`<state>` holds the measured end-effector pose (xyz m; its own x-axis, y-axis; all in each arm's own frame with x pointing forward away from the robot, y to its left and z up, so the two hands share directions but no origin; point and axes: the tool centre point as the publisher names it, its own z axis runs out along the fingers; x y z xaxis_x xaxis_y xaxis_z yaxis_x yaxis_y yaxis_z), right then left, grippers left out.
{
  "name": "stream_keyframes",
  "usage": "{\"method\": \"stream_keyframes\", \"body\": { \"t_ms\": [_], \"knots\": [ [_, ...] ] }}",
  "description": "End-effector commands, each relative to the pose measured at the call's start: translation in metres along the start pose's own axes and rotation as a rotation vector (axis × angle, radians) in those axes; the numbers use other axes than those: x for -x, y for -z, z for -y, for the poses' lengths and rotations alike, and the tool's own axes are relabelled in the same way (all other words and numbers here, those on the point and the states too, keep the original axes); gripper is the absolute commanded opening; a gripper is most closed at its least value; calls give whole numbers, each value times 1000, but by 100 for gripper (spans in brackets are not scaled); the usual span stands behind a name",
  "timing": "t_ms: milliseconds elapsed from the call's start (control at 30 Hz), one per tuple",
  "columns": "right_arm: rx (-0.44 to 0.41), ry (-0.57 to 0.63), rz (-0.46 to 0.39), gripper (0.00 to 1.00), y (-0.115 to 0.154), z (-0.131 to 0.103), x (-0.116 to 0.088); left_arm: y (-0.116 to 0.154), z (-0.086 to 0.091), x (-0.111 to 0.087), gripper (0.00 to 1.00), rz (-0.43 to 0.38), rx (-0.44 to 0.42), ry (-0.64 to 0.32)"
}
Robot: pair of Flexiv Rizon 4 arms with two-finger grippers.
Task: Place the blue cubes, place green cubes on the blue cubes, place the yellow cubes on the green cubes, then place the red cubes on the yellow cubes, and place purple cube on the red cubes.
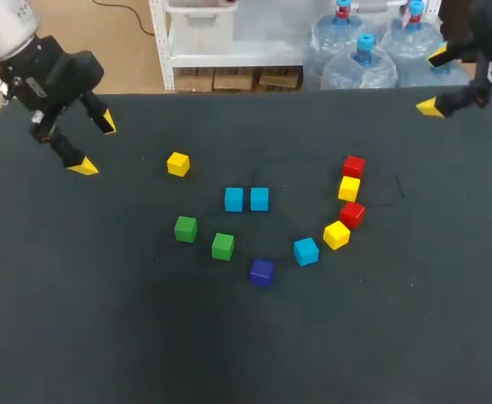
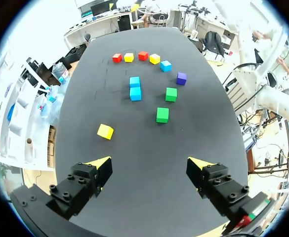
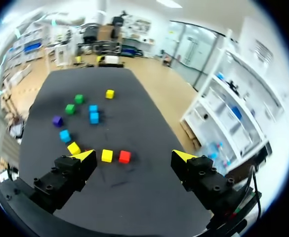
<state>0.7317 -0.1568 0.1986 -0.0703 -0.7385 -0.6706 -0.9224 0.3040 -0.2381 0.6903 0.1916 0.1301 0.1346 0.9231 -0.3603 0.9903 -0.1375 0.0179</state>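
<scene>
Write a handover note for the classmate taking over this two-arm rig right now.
Grippers: left gripper open and empty above the table's far left; right gripper open and empty near its far right edge.
Cubes: two blue cubes side by side mid-table; the third blue cube, green cubes, purple cube, yellow cubes and red cubes lie in one layer around them.
Done: at most the blue pair placed.
Left: all stacking, green through purple.

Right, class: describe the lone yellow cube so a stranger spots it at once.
On the black table, look toward the left gripper. The yellow cube sits alone there, touching nothing. The other two yellow cubes sit among red cubes in a curved row.
</scene>
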Motion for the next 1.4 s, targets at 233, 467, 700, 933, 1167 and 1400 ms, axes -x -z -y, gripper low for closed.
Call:
{"method": "stream_keyframes", "body": {
  "t_ms": [233,467,700,933,1167,1400],
  "knots": [
    [667,419,-3,100,0,0,-2,0,-1,0,100,0,-1,-1],
    [667,419,-3,100,0,0,-2,0,-1,0,100,0,-1,-1],
    [667,419,-3,100,0,0,-2,0,-1,0,100,0,-1,-1],
    [667,419,-3,100,0,0,-2,0,-1,0,100,0,-1,-1],
    [667,419,-3,100,0,0,-2,0,-1,0,100,0,-1,-1],
    [667,419,-3,100,0,0,-2,0,-1,0,100,0,-1,-1]
  ]
}}
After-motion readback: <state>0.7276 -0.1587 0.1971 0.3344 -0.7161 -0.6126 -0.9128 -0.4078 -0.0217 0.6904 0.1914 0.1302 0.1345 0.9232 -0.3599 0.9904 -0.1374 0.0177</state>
